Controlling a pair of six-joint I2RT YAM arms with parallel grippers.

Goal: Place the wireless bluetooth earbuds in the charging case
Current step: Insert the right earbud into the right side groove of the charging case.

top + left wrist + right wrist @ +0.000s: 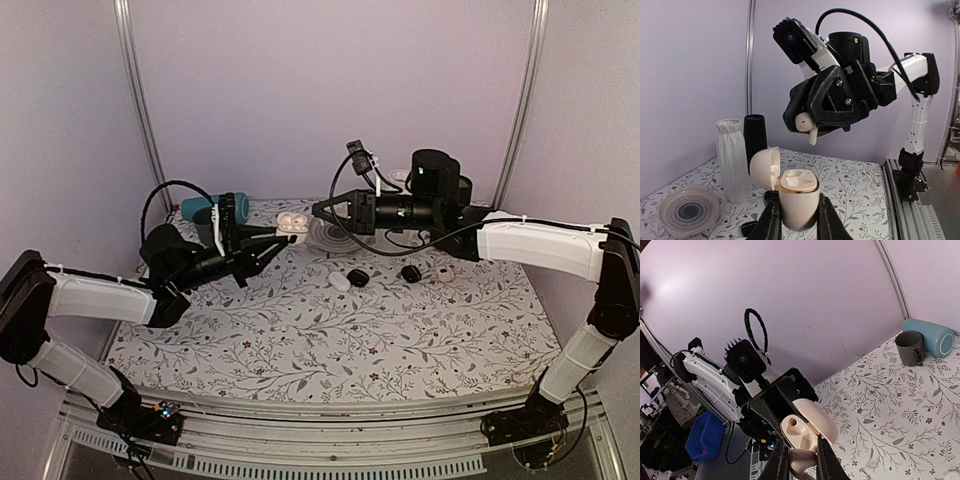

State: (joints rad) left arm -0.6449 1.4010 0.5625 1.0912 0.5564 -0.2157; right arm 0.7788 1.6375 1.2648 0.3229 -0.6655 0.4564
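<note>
Floral worktop (330,330) lies below. We see the left end effector (799,220) clamped on the open charging case (798,196), held aloft. The right end effector (807,126) grips one earbud (803,121) just above it. Next, we judge, comes aligning its stem with a well.

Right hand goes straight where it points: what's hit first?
Probably the open charging case in the left hand, just ahead of the earbud the right hand holds; exact alignment is unclear.

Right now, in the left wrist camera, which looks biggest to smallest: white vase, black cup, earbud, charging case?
1. The charging case and white vase: alike; case sits nearer.
2. The black cup
3. The earbud
</note>
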